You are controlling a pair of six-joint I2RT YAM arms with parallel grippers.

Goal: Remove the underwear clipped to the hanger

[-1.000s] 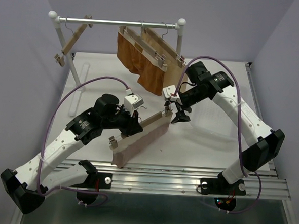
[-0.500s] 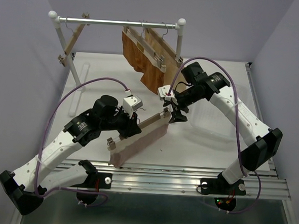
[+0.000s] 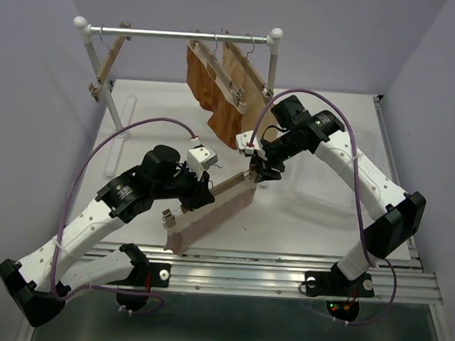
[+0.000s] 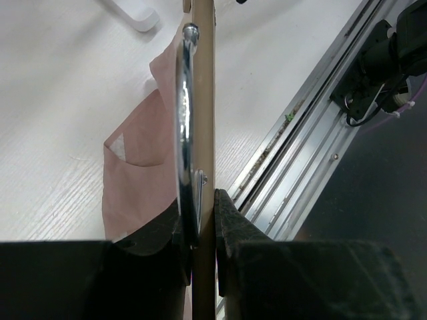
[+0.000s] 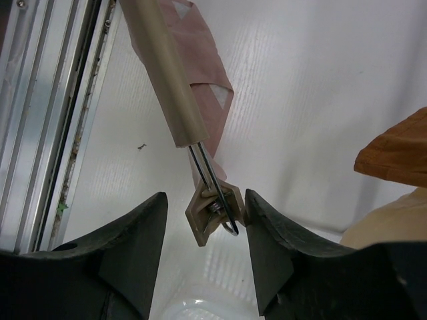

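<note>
At the far-left corner an empty hanger (image 3: 106,66) dangles from the rack (image 3: 182,35). Near the middle of the near edge, the left gripper (image 3: 199,192) is clamped tight on the bar of a hanger (image 3: 230,188), held above the table. The pink briefs (image 3: 209,220) hang from it, their hem clear of the tabletop. They look light, limp and easy to stretch, so they are best pinched near the waistband once freed. The stiff sprung clip (image 5: 217,210) is the place to press. The right gripper (image 5: 205,197) has its jaws parted around that clip, which looks not yet squeezed. Behind it, along the far edge, the rust-brown briefs (image 3: 202,84) and beige briefs (image 3: 241,71) hang close to the right arm's wrist and could snag it. A clear tray (image 3: 319,184) lies toward the right edge.
</note>
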